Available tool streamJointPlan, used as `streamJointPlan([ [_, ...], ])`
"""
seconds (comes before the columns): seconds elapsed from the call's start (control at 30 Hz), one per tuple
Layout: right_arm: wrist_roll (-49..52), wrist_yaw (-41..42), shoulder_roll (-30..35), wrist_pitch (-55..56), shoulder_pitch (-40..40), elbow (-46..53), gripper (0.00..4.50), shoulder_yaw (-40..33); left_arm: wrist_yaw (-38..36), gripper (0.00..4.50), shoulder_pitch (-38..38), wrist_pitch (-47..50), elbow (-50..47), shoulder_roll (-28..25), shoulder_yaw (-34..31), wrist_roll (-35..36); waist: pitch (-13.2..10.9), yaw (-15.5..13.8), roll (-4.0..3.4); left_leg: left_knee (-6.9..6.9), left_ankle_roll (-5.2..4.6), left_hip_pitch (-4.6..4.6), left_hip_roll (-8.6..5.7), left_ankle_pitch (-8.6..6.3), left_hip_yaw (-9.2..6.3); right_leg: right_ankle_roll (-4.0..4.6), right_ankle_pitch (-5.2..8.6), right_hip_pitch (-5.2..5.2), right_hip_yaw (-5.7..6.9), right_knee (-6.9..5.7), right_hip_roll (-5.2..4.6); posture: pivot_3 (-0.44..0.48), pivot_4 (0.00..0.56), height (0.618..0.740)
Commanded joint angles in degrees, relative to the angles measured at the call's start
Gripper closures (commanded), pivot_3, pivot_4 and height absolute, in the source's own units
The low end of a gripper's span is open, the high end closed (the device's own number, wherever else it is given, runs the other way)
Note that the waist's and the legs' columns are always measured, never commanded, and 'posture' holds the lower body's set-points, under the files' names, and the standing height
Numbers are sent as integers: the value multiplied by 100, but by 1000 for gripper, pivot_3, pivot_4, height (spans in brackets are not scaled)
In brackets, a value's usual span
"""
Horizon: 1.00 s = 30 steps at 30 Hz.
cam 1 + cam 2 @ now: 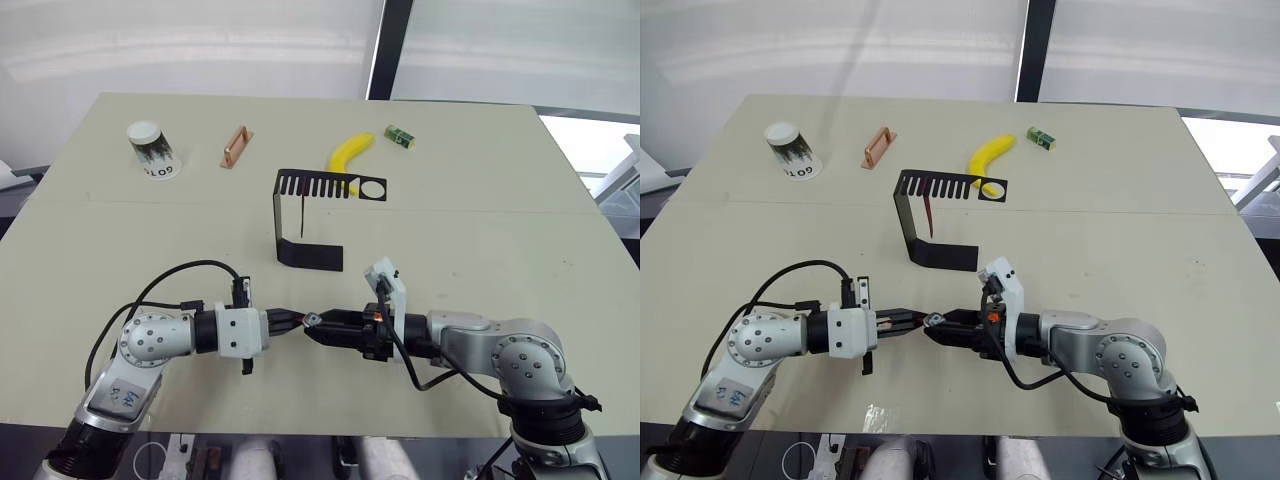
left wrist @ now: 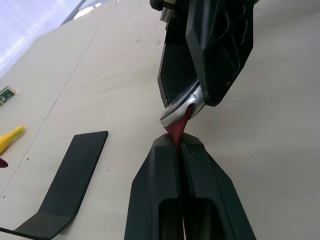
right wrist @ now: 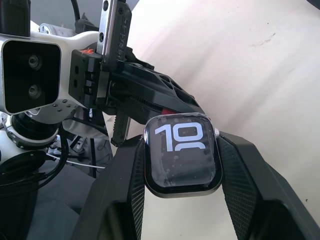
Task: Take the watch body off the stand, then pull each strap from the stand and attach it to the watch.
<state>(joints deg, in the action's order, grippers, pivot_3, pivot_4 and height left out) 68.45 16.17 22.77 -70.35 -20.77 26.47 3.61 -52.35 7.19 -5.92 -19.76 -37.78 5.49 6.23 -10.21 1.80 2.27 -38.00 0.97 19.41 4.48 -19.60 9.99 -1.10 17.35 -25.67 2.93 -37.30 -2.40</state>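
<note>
We hold the watch body (image 3: 182,152) off the stand (image 1: 305,215) already: our right pincer (image 1: 318,328) is clamped on its two sides, screen showing, low in the centre of the head views. Our left pincer (image 1: 292,320) is pressed together on one strap (image 2: 178,127), whose maroon tip meets the grey rim of the case in the left wrist view. We judge this first strap to be in the middle of being attached; whether it has seated in its slot we cannot tell.

The other strap (image 1: 928,212) hangs from the comb slots of the stand's top arm, near the middle of the frame, so pulling and fitting it is left to do.

Elsewhere on the surface (image 1: 500,220), a paper cup (image 1: 152,150) stands at upper left, a small copper-coloured piece (image 1: 235,146) lies beside it, a banana (image 1: 350,155) lies just behind the stand's top arm, and a small green box (image 1: 400,137) sits further right. None of these lies between our pincers and the stand; the way to the remaining strap looks open.
</note>
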Motion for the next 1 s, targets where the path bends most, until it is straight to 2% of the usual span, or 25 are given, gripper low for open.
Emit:
streamJointPlan([
  [0.03,74,-56,-50,-47,-51,1,2893,13,12,4500,145,-118,-491,71,115,116,0,0,0,0,0,0,0,0,0,0,0,0,0,0,0,0,150,729],
  [0.5,79,36,-46,-14,-37,34,2893,-12,-70,4500,120,37,-558,8,109,207,0,1,0,5,0,1,0,0,0,0,0,0,0,8,0,0,150,729],
  [0.57,87,113,-45,31,-36,76,2893,-10,-104,3896,111,235,-641,-17,67,350,0,1,-1,6,0,2,0,0,0,0,0,0,0,10,0,0,150,729],
  [0.6,100,182,-51,86,-41,118,2893,-18,-144,3768,77,268,-669,-84,-7,396,0,1,-1,6,0,3,0,0,0,0,0,0,1,12,0,0,150,729],
  [0.67,108,301,-45,178,-53,191,2893,-22,-277,2857,-43,303,-697,-283,-202,485,0,11,-1,7,0,5,1,0,-1,-1,0,0,2,16,0,0,150,729],
  [0.7,88,363,-27,227,-54,225,2893,-12,-319,2123,-112,296,-685,-380,-322,530,-1,17,-1,9,0,5,2,0,0,-1,0,0,2,17,1,0,150,729],
  [0.73,-67,526,77,332,-50,314,2893,53,-425,1881,-278,296,-631,-550,-567,646,-2,35,-3,12,0,4,3,0,0,-1,0,0,2,18,1,0,150,729],
  [0.77,-295,718,209,485,-39,419,2893,150,-532,1101,-452,275,-576,-705,-809,766,-2,46,-4,14,1,4,4,0,0,-1,0,-1,2,19,4,0,150,729],
  [0.8,-610,908,330,741,-16,520,2893,262,-624,929,-639,369,-539,-844,-1046,936,-4,55,-6,15,1,3,6,0,0,0,0,-1,2,20,4,0,150,729],
  [0.87,-1380,1328,677,1361,36,694,2893,600,-683,14,-989,787,-491,-984,-1531,1414,-5,86,-9,21,1,4,6,0,-1,0,0,-3,4,25,5,0,150,729],
  [0.97,-2412,1966,1126,2306,166,809,2893,1134,-917,0,-1268,866,-369,-1103,-1947,1813,-7,92,-11,29,2,6,5,-1,-2,-1,0,-2,9,41,3,0,150,729],
  [1.0,-3198,2322,1380,3146,195,775,2893,1521,-1070,0,-1291,923,-241,-1134,-2149,2053,-7,89,-11,33,3,6,5,-3,-2,-2,0,-1,11,46,4,0,150,729],
])
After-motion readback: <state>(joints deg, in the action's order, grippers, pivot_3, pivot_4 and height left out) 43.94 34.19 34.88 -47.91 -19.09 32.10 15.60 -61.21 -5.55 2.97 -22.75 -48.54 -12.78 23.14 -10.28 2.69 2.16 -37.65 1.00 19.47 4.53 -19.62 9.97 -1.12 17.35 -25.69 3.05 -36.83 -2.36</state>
